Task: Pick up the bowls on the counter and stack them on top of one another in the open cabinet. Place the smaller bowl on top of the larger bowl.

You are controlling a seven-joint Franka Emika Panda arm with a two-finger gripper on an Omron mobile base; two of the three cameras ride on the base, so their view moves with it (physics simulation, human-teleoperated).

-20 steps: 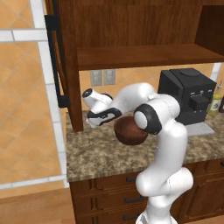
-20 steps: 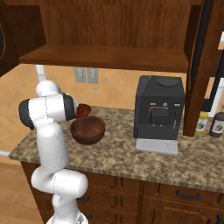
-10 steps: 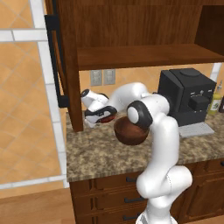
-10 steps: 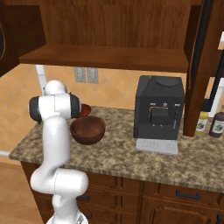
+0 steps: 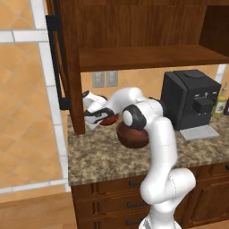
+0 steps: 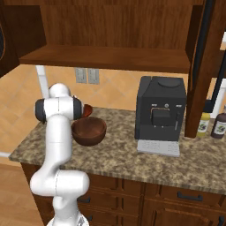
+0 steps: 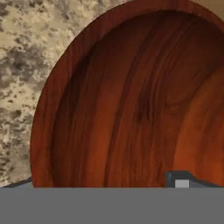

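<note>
Hand view: smaller bowl [image 7: 131,96] directly under my gripper [image 5: 99,117], counter's left rear corner; grip state unreadable.

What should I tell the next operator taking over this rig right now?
Hand is down at the smaller bowl on the counter, near the cabinet's side panel; whether it is gripping can't be told. Larger bowl sits on the counter beside it. The open cabinet shelf holds no bowl. Nothing is stacked yet: the larger bowl goes in first, then the smaller on top.

Orange tiled wall [image 5: 22,103], twin outlets [image 5: 105,79], seemingly wooden floor [image 5: 31,214].
</note>
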